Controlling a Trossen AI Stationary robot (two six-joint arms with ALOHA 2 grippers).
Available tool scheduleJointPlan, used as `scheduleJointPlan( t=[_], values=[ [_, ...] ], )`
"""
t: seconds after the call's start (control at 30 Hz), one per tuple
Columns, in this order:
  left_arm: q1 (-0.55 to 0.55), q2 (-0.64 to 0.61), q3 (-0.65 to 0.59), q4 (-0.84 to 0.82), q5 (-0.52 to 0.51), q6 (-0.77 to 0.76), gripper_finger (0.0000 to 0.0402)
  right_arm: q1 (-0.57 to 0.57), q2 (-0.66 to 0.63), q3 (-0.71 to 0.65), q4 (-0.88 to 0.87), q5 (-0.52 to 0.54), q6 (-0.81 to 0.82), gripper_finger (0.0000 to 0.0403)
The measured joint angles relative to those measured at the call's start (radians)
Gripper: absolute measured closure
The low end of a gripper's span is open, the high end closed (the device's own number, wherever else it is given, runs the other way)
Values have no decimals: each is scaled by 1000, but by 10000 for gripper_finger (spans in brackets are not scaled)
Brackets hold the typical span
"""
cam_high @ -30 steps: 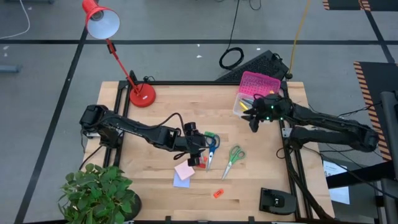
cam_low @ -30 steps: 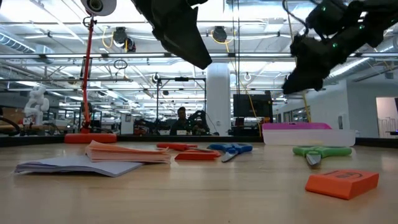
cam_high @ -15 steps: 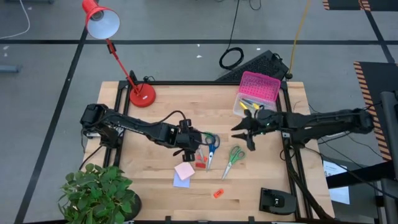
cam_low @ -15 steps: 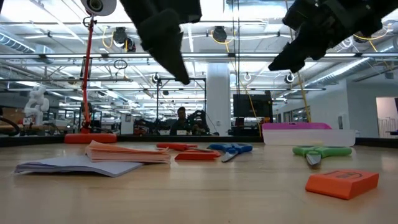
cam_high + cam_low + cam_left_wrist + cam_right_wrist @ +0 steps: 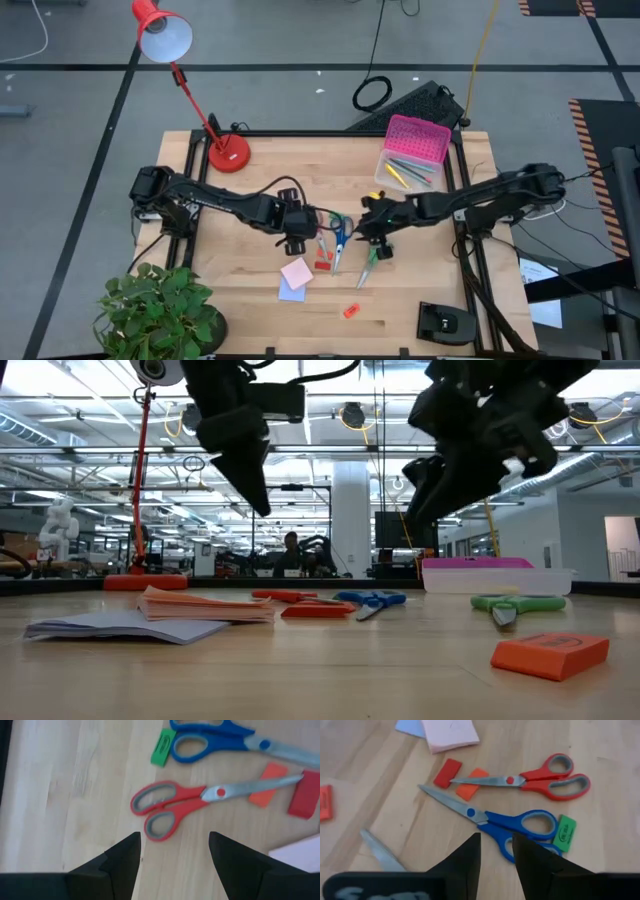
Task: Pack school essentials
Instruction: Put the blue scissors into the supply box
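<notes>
**Scissors and erasers lie loose mid-desk, both grippers above them**

Scissors sit in a cluster at the middle of the desk: the red scissors and the blue scissors lie side by side, with a green eraser just beside the blue handles and two small erasers, one red and one orange, by the red pair's blade. At about four o'clock from that cluster lie the green scissors. At seven o'clock from it the pink sticky-note pad rests on the lavender pad, and another orange eraser lies alone nearer the desk's front edge.

The left gripper hangs over the red scissors' handles, fingers spread wide, holding nothing. The right gripper hangs just right of the blue scissors, fingers a narrow gap apart, holding nothing.

At two o'clock on the desk the clear box with its pink lid holds thin coloured pens. A red desk lamp stands at ten o'clock, a potted plant at seven.
</notes>
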Motion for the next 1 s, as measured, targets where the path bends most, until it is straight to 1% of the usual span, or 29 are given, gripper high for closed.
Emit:
scheduleJointPlan(
  t=[0.1, 0.33, 0.43, 0.63, 0.73, 0.8, 1.0],
  values=[
    [0, 0, -3, -42, -20, -22, 163, 0, 53, 18, -4, 21, -25, 304],
    [8, 0, -74, -18, -34, -32, 163, 11, 135, 23, 34, 29, -59, 304],
    [13, 0, -95, -9, -34, -36, 163, 17, 155, 23, 53, 54, -66, 295],
    [13, -26, -151, 144, -33, 24, 163, 18, 224, 23, 151, 52, -70, 257],
    [18, -36, -172, 181, -26, 45, 163, 18, 267, 23, 167, 56, -77, 243],
    [22, -50, -189, 196, -25, 46, 163, 14, 286, 22, 167, 75, -83, 240],
    [34, -88, -223, 258, -24, 62, 163, -10, 294, 23, 175, 77, -94, 245]
  ],
)
